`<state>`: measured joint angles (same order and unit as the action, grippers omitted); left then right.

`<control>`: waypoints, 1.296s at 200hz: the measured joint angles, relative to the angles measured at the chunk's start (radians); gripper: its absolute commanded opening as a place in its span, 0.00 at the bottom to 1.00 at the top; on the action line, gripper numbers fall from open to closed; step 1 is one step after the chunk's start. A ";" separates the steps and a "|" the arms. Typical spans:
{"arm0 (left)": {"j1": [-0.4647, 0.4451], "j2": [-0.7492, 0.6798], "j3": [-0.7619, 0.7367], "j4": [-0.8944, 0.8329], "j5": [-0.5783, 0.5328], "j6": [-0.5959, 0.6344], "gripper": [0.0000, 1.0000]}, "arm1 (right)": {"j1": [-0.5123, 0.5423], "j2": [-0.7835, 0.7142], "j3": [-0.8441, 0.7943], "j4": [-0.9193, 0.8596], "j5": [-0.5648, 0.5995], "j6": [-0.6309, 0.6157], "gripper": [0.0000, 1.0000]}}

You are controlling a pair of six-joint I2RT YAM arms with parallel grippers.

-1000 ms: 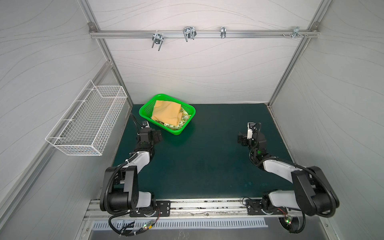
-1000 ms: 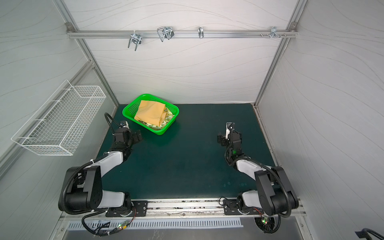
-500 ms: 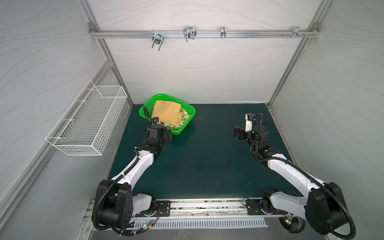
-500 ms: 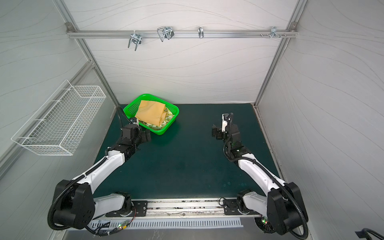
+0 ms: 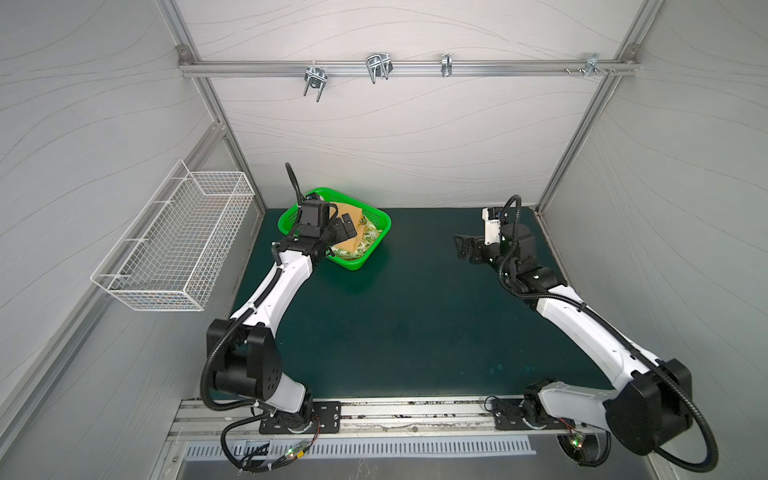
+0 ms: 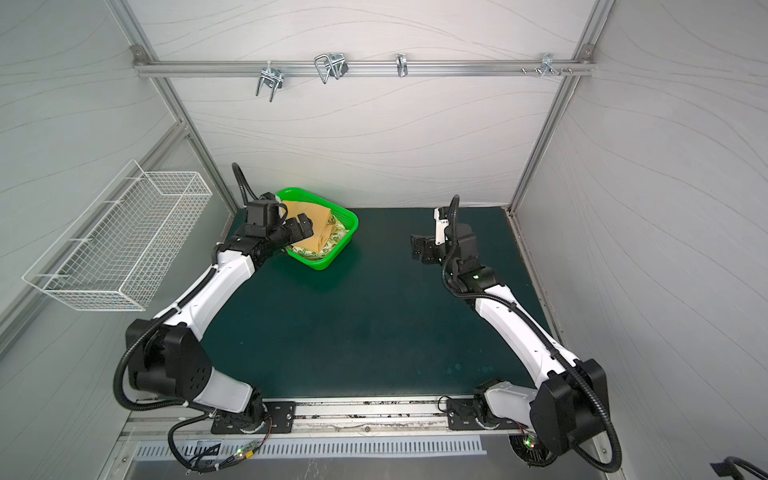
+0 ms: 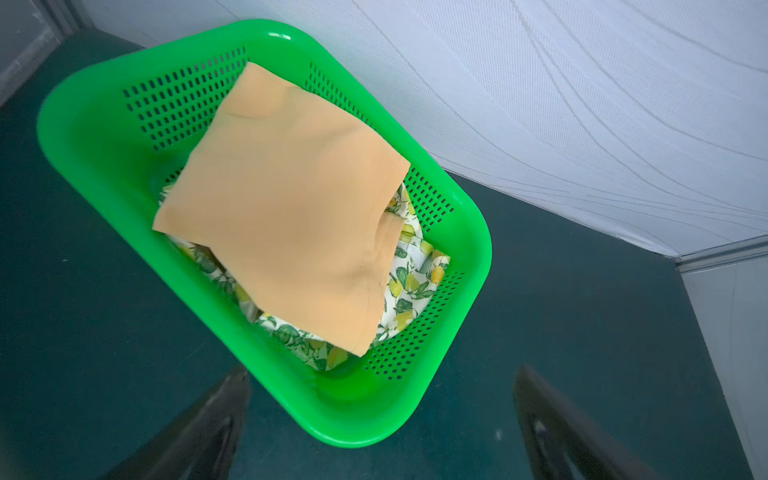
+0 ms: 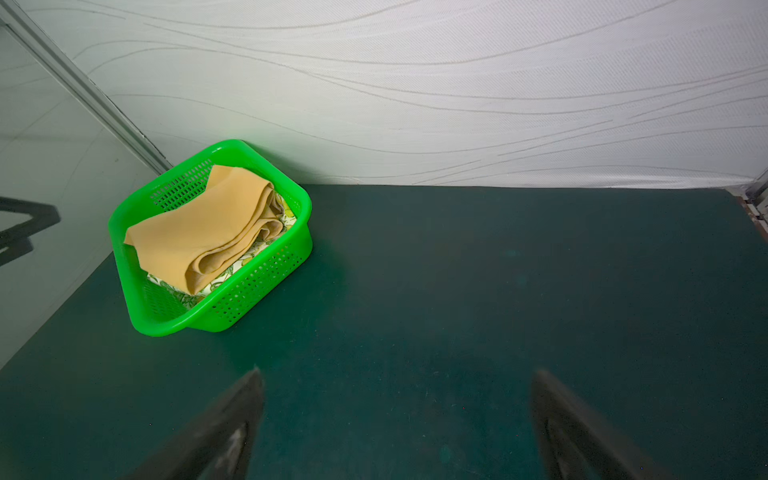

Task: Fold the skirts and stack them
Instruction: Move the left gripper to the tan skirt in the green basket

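Item 1, nearest: silver aluminium base rail [image 5: 374, 415] along the front edge. Item 2: dark green flat table mat [image 5: 395, 324], bare in the middle. Item 3: right gripper [image 5: 464, 248], black, jaws spread wide and holding nothing, above bare mat on the right side; in the right wrist view its fingers [image 8: 232, 428] frame only mat. Item 4: left gripper [image 6: 300, 226], black, jaws likewise spread wide and empty, poised over the near side of item 5; in the left wrist view its fingers [image 7: 208, 428] stand either side of that item's near corner, clear of the cloth. Item 5: bright green perforated plastic basket [image 7: 478, 232], on the mat at the back left, close to the back wall, well apart from the right gripper. Item 6: plain mustard-orange cloth skirt [image 7: 291, 208], folded, lying uppermost inside the green basket. Item 7: cream cloth skirt printed with yellow lemons and green leaves [image 7: 409, 278], in the same basket beneath the orange one, only its edges showing. Item 8: white wire basket [image 5: 178, 249], hung on the left wall. Item 9, farthest: silver metal rail with hooks [image 5: 378, 68], across the white back wall
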<state>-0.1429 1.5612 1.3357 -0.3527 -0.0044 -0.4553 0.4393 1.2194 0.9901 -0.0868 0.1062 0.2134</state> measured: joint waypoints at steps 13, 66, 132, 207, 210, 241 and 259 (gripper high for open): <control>0.013 0.054 0.038 -0.026 0.040 -0.036 0.97 | 0.000 0.000 0.000 -0.019 -0.005 0.004 0.99; 0.091 0.208 0.110 -0.121 0.152 -0.153 0.94 | 0.000 0.000 0.000 -0.045 -0.011 0.007 0.99; 0.126 0.321 0.250 -0.185 0.189 -0.185 0.88 | 0.000 0.018 -0.001 -0.046 -0.020 0.037 0.99; 0.164 0.454 0.348 -0.278 0.208 -0.180 0.58 | 0.000 0.019 -0.027 -0.050 -0.041 0.067 0.99; 0.165 0.457 0.352 -0.284 0.208 -0.184 0.55 | 0.000 0.019 -0.028 -0.050 -0.042 0.068 0.99; 0.167 0.485 0.404 -0.322 0.208 -0.171 0.27 | 0.000 0.019 -0.029 -0.056 -0.049 0.074 0.99; 0.167 0.503 0.439 -0.341 0.212 -0.171 0.00 | 0.001 0.018 -0.029 -0.061 -0.055 0.076 0.99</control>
<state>0.0242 2.0640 1.7752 -0.6941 0.2077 -0.6262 0.4400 1.2377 0.9615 -0.1482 0.0509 0.2893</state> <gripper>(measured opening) 0.170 0.993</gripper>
